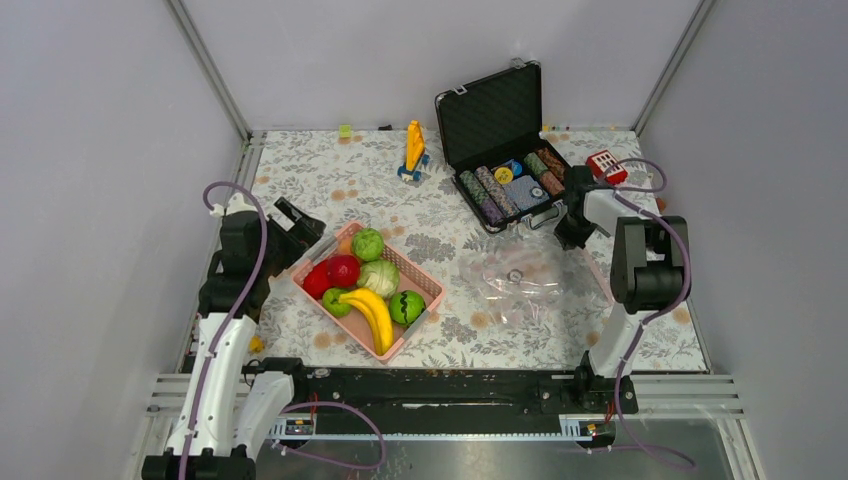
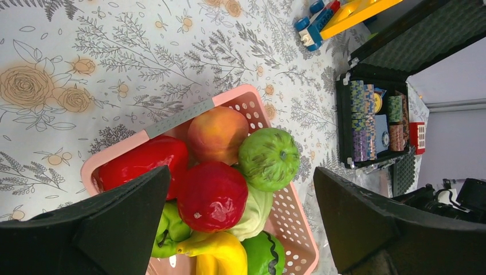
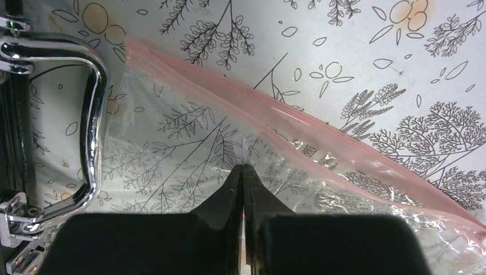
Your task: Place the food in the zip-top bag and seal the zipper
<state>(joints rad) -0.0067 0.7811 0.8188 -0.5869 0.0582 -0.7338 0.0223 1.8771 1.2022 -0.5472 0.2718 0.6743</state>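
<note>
- Two pincers, two states: the right pincer (image 3: 243, 167) is pinched closed on a pucker of the zip-top bag (image 3: 189, 149), just inside the zipper (image 3: 321, 130). The left pincer (image 2: 240, 172) hangs spread wide over the food (image 2: 212, 195), holding nothing.
- The bag lies flat on the table (image 1: 300, 170) right of the pink basket (image 1: 410, 262), in front of the black case (image 1: 495, 120); all the food sits in the basket.
- We judge the film thin, limp and slippery; a hold near the zipper should lift one lip.
- The toy fruit looks light, rigid and smooth; we would grip round pieces across the middle.
</note>
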